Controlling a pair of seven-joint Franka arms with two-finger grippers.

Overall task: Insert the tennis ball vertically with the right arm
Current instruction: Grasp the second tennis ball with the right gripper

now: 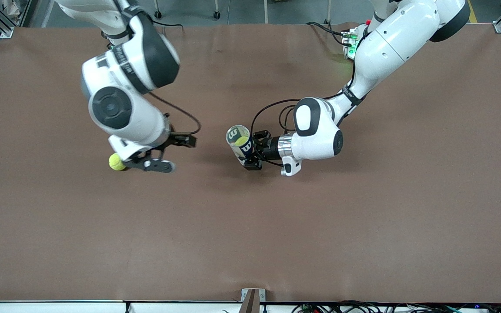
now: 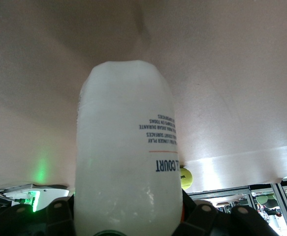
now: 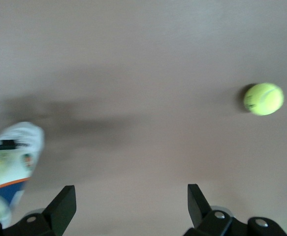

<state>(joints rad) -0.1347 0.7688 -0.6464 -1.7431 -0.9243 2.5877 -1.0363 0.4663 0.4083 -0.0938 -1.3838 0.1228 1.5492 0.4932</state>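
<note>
Front view shows the round yellow-green felt tennis ball (image 1: pixel 116 162) resting on the brown table (image 1: pixel 250 234), toward the right arm's end. A second yellow-green ball (image 1: pixel 242 141) sits inside the clear plastic tennis-ball can (image 1: pixel 239 141), visible through its open mouth.

The right gripper (image 1: pixel 146 163) of the white jointed right arm (image 1: pixel 124 82) hangs just beside the loose ball, over the table. Its black fingers stand wide apart with nothing between them; in the right wrist view both fingertips (image 3: pixel 64 206) frame bare table, and the ball (image 3: pixel 264 99) lies off to one side of them, apart from either finger.

The can, clear with a dark blue label bearing a white letter mark, is near the middle of the table, well apart from the loose ball. It is tilted, its open mouth turned up toward the front camera. The left gripper (image 1: pixel 252 152) is clamped on the can's lower part from the side, and the white left arm (image 1: pixel 363 65) reaches in from its base to hold it there.

In the left wrist view the can (image 2: pixel 126 147) fills the middle of the picture, its frosted wall carrying small printed text, and the loose ball (image 2: pixel 185 178) peeks out beside it, lying on the table.
</note>
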